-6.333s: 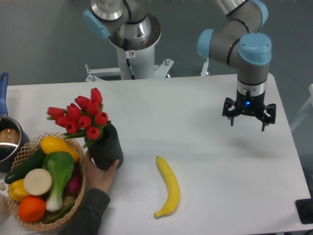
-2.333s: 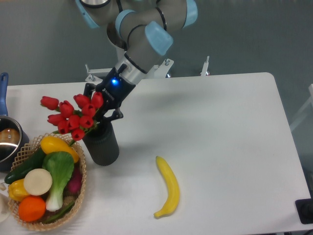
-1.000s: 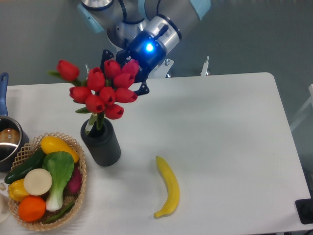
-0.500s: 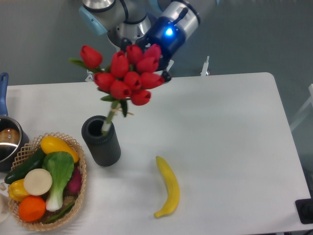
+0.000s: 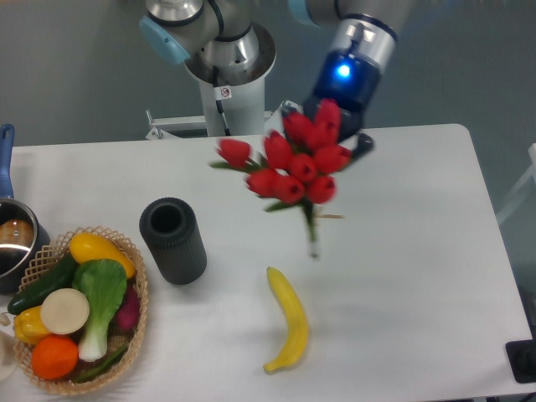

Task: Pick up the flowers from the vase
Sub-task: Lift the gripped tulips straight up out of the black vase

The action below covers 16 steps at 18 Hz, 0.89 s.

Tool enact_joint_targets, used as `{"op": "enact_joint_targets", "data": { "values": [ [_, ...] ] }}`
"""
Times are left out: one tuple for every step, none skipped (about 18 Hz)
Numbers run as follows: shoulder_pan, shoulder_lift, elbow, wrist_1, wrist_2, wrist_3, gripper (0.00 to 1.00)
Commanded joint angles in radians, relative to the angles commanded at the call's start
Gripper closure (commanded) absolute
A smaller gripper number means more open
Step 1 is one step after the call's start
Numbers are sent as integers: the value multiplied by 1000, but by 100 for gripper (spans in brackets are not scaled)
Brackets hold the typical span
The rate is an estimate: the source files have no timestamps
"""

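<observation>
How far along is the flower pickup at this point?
Done: the flowers are fully out of the vase, whose mouth shows empty, and their stems hang free above the table. In hand: the claw carries the bunch in the air, right of the vase and above the banana. Left: nothing of the pickup itself; the lift looks complete.

The flowers (image 5: 293,163) are red with green stems. The vase (image 5: 173,241) is dark grey and ribbed. The banana (image 5: 289,322) is yellow.
</observation>
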Motion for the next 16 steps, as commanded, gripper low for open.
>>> {"op": "enact_joint_targets", "data": {
  "values": [
    [0,-20,2,0,55,5,100],
    [0,-40,5,0,114,8,100],
    [0,-61,6,2,161,8,100],
    [0,-80,6,0,239,8,100],
    [-3,-85,15,-2,301,-1,100],
    [-5,-95,26,-5,333,-4,100],
    [-5,-108,38,-6,372,-13,100],
    [-5,-123,43,-6,425,-27,100],
    [-3,-126,52,-11,453,-27,100],
    [-3,-132,58,-30,476,-27,100],
    [-6,-140,77,-69,508,-26,100],
    [-9,-144,101,-118,546,-18,100],
    [-12,-158,132,-174,583,-17,100],
    [-20,-172,168,-223,611,-17,100],
    [-40,-189,199,-260,639,-17,100],
    [-55,-204,219,-282,671,-17,100]
  ]
}}
